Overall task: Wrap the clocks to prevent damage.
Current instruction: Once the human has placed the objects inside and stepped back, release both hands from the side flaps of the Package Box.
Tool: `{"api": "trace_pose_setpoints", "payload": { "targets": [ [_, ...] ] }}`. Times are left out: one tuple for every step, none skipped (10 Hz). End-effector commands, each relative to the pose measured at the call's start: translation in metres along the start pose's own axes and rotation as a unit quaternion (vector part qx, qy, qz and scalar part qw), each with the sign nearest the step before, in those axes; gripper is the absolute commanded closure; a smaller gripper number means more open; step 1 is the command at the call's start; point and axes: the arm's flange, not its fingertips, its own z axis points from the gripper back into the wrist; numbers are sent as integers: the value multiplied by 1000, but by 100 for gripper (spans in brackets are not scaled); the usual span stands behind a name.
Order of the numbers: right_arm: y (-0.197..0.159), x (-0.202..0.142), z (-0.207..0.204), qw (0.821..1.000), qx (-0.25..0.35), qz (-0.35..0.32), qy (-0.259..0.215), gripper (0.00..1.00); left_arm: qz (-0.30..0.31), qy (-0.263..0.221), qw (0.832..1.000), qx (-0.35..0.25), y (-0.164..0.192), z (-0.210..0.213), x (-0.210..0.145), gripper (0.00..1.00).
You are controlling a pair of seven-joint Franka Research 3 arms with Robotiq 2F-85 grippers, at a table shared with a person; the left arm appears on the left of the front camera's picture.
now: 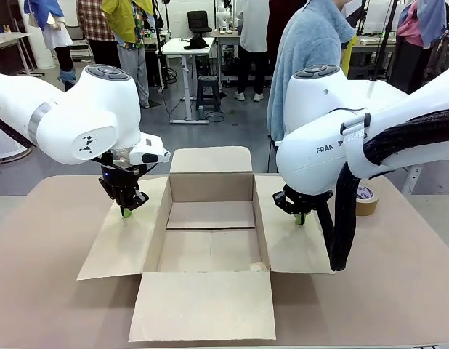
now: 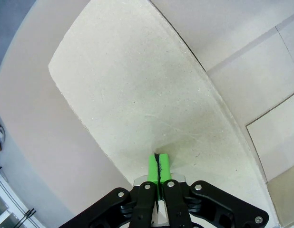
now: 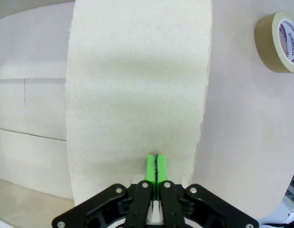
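Note:
The clocks are out of view. An open cardboard box (image 1: 210,240) lies in the middle of the table, its inside bare and its four flaps spread open. My left gripper (image 1: 127,212) is shut, its green tips pressed down on the box's left flap (image 2: 137,95). My right gripper (image 1: 300,219) is shut too, its tips down on the right flap (image 3: 137,85). In each wrist view the green pads (image 2: 158,166) (image 3: 156,167) meet with nothing between them.
A brown tape roll (image 1: 366,200) (image 3: 280,40) lies on the table (image 1: 50,291) to the right of the box. A person in a light blue top (image 1: 304,51) stands at the far side. Other people stand farther back.

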Motion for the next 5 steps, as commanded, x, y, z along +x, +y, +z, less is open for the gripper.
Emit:
{"api": "trace_pose_setpoints", "payload": {
  "targets": [
    [1,-2,-3,1000,-1,-1,2,99,-1,2,1000,1,0,0,-1,100],
    [1,-2,-3,1000,-1,-1,2,99,-1,2,1000,1,0,0,-1,100],
    [1,-2,-3,1000,-1,-1,2,99,-1,2,1000,1,0,0,-1,100],
    [1,-2,-3,1000,-1,-1,2,99,-1,2,1000,1,0,0,-1,100],
    [1,-2,-3,1000,-1,-1,2,99,-1,2,1000,1,0,0,-1,100]
  ]
}}
